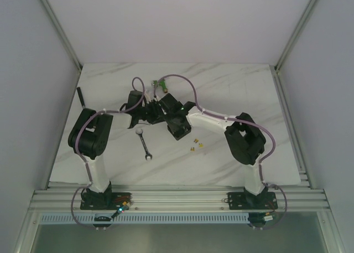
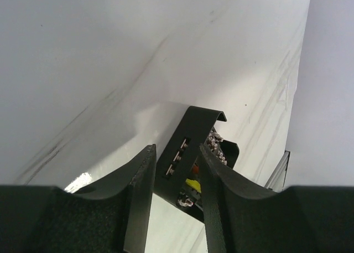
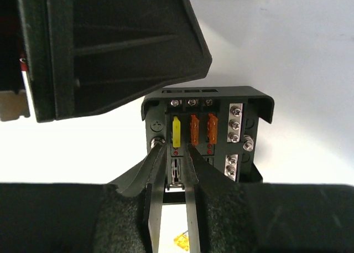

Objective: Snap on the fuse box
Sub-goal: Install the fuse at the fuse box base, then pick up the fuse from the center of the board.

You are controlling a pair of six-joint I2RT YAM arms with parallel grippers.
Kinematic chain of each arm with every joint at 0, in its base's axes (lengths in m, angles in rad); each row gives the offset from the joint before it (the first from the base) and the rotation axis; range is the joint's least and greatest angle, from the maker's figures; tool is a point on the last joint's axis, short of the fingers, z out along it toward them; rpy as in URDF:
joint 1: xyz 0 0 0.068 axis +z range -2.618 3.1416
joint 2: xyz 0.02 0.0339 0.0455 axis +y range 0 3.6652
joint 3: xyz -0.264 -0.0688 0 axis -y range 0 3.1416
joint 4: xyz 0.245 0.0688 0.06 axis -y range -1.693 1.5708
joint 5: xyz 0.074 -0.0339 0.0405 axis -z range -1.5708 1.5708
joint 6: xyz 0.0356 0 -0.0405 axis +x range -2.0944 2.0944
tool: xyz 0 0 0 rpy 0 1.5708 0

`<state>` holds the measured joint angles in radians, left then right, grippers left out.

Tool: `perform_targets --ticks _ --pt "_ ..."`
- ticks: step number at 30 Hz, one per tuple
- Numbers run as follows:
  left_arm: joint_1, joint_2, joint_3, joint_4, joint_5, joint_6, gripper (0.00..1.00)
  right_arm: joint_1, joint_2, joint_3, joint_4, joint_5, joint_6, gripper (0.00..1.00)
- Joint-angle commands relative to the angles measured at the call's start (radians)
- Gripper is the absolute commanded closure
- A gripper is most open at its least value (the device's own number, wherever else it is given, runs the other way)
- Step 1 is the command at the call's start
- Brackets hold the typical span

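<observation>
The fuse box (image 3: pixel 204 131) stands mid-table, beside the open jaws of the left gripper (image 2: pixel 177 151). The jaws of the right gripper (image 3: pixel 176 148), slightly parted and empty, meet its fuse side. The table (image 1: pixel 249 98) is white marble, and the walls (image 1: pixel 166 20) are pale.

one fuse box (image 3: pixel 206 132), maybe three fuses (image 1: pixel 196 145)

Left arm (image 1: pixel 97 134) and right arm (image 1: pixel 243 138) bent inward, wrists close; left fingers (image 2: pixel 145 181) apart, right fingers (image 3: pixel 157 175) narrowly parted.
</observation>
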<state>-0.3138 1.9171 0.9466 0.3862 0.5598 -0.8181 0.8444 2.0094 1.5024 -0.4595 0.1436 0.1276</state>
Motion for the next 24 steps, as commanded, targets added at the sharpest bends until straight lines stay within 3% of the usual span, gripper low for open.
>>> perform_targets --ticks 1,12,21,24 --pt "0.012 -0.045 -0.016 -0.024 -0.009 0.027 0.52 0.001 -0.065 0.018 -0.017 0.030 0.014 0.74" --pt "0.038 -0.145 -0.067 -0.054 -0.068 0.015 0.33 -0.052 -0.255 -0.183 -0.009 0.094 0.095 0.64" --pt "0.016 -0.297 -0.132 -0.130 -0.157 0.013 0.11 -0.021 -0.370 -0.401 -0.031 0.115 0.246 0.54" --pt "-0.003 -0.347 -0.160 -0.166 -0.179 0.021 0.08 -0.009 -0.408 -0.464 -0.005 0.114 0.282 0.52"
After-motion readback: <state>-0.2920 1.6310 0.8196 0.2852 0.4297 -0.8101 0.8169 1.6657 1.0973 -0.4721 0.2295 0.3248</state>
